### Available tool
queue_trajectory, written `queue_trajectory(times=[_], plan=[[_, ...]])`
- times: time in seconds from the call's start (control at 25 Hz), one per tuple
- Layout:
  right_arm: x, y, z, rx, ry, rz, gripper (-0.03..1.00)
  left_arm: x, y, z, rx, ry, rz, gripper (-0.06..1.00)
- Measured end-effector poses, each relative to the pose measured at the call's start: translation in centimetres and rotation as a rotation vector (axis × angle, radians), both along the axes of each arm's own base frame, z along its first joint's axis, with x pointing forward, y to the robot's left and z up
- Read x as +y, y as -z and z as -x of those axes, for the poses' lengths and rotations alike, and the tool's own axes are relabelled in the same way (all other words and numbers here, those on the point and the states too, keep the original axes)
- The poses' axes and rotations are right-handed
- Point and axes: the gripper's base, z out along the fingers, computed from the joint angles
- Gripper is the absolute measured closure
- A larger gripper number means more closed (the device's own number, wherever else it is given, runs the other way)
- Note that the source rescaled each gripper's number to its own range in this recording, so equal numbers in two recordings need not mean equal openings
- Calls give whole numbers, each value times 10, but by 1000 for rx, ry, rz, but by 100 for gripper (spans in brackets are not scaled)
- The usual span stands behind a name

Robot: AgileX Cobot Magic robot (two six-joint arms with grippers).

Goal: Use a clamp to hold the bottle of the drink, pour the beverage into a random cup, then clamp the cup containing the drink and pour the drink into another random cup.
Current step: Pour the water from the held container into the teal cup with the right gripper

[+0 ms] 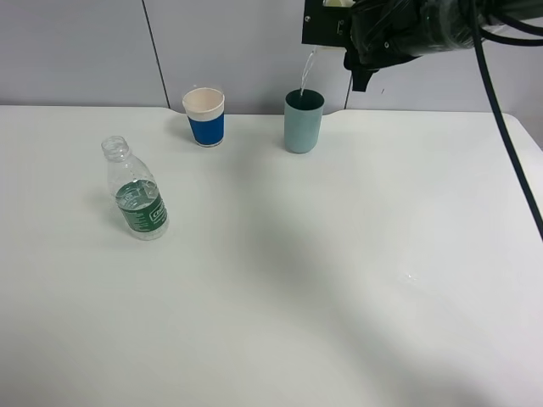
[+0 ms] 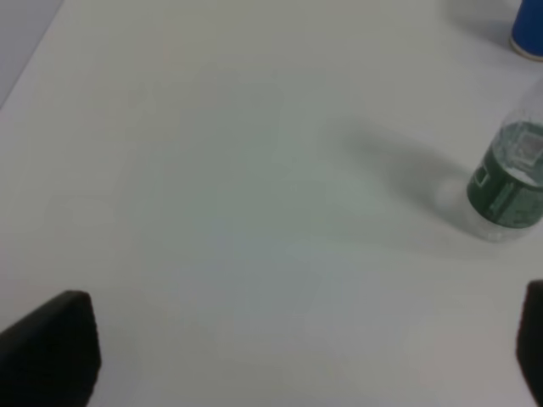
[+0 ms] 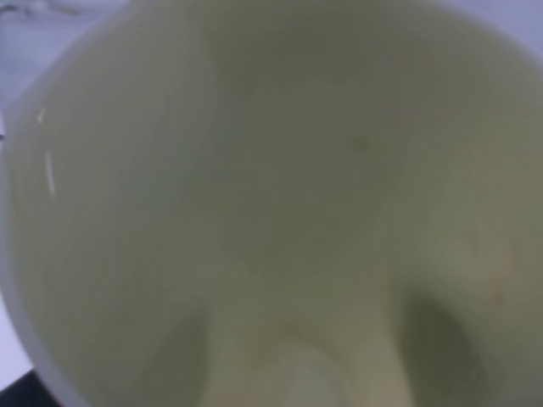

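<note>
High at the back of the exterior view, my right gripper [image 1: 344, 17] is shut on the pale yellow-green cup [image 3: 271, 195], tipped over. The cup's wall fills the right wrist view and hides the fingers. A thin stream of clear beverage [image 1: 307, 69] falls from it into the teal cup [image 1: 303, 121], which stands upright just below. The capless bottle [image 1: 136, 193] with its green label stands upright at the left, with some liquid left in it. It also shows at the edge of the left wrist view as the bottle [image 2: 509, 191]. My left gripper [image 2: 288, 348] hovers open and empty over bare table, off to the side of the bottle.
A blue-banded white paper cup [image 1: 204, 117] stands left of the teal cup, and part of this paper cup [image 2: 530, 30] shows in the left wrist view. The white table [image 1: 339, 297] ends at a grey wall behind the cups. The right arm's black cable hangs over the table's right side.
</note>
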Motion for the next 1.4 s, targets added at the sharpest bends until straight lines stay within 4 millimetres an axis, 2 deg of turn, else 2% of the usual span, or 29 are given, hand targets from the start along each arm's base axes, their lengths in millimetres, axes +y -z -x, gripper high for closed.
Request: queue_trajectory(times=[0.96,1.4], plan=[[0,-3,-1,-24,-17,44,97,0,0,0,0,0,0,-6],[-1,-3,-1,-17,-30,124,97,0,0,0,0,0,0,-6]])
